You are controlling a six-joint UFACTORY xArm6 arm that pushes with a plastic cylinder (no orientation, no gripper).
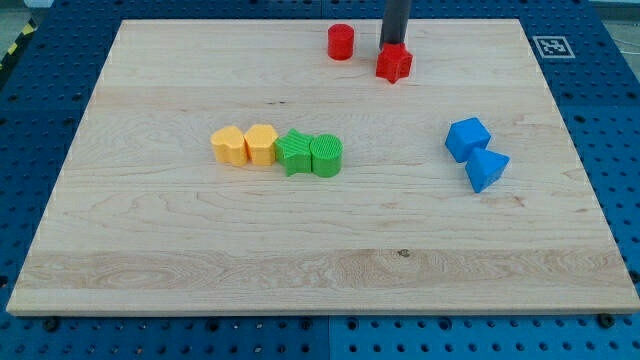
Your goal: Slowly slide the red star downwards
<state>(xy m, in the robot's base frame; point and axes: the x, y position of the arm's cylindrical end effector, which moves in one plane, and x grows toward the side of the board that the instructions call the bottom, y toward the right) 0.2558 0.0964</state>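
The red star [395, 64] lies near the top of the wooden board [150, 250], right of centre. My tip [393, 44] stands right behind it, at its top edge, and seems to touch it. A red cylinder [341, 42] stands apart to the star's left.
A row of two yellow blocks [229, 145] [261, 144], a green star [294, 152] and a green cylinder [326, 155] sits at the centre left. A blue cube [467, 138] and a blue triangular block [487, 169] sit at the right. A marker tag [551, 46] is at the top right corner.
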